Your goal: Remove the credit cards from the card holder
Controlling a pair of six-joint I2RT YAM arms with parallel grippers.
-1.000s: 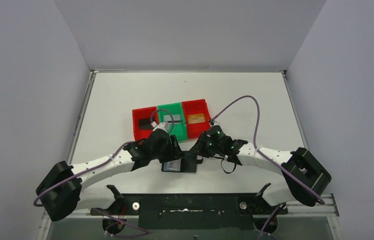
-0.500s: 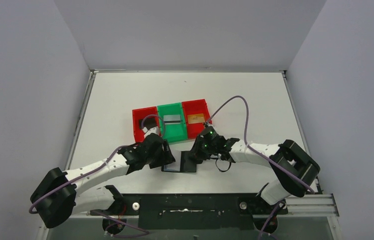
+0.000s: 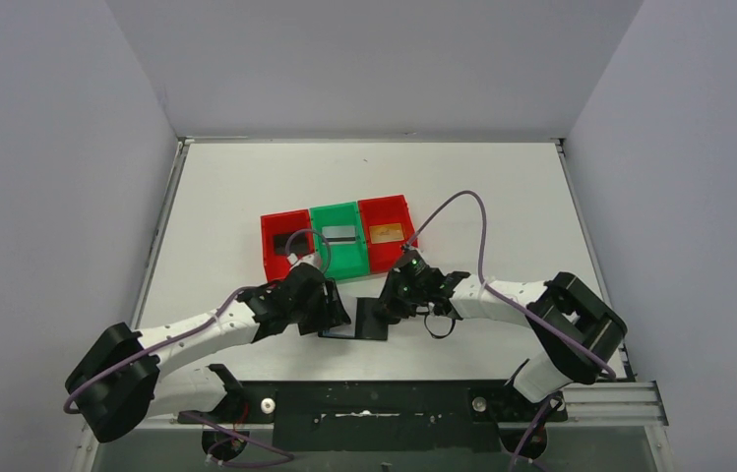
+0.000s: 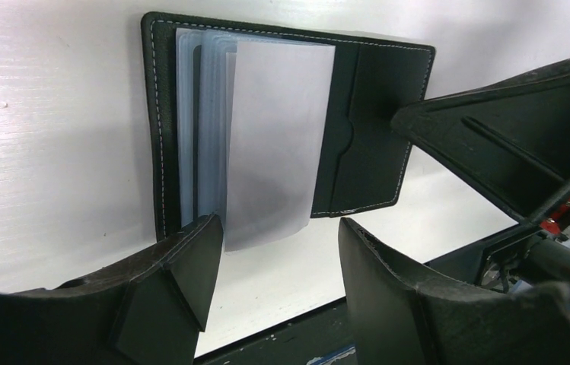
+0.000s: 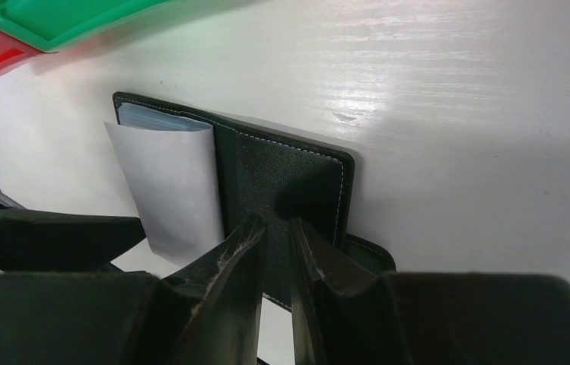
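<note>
Left gripper (image 4: pixel 278 226): your fingers stand spread wide, with nothing between them. The card holder (image 4: pixel 369 137) lies open on the tabletop (image 4: pixel 53 114) directly ahead of those fingers, inner face up. Its clear plastic sleeves (image 4: pixel 278 137) fan up from the spine. The lower edge of the top sleeve reaches the gap between your fingertips; whether it touches either one cannot be judged.

Right gripper (image 5: pixel 275 222): your fingers are almost pressed together, with only a thin slit left. The tips sit on the black flap (image 5: pixel 281 171), the half of the holder away from the sleeves. Whether they nip any leather, you cannot tell. In the left wrist view, one right finger (image 4: pixel 495 129) comes in from the side and meets the flap's outer edge.

Beyond both grippers is a row of a red bin (image 3: pixel 283 246), a green bin (image 3: pixel 337 241) and a second red bin (image 3: pixel 387 231), near the holder but apart from it. Each carries a small flat piece, too small to make out.
</note>
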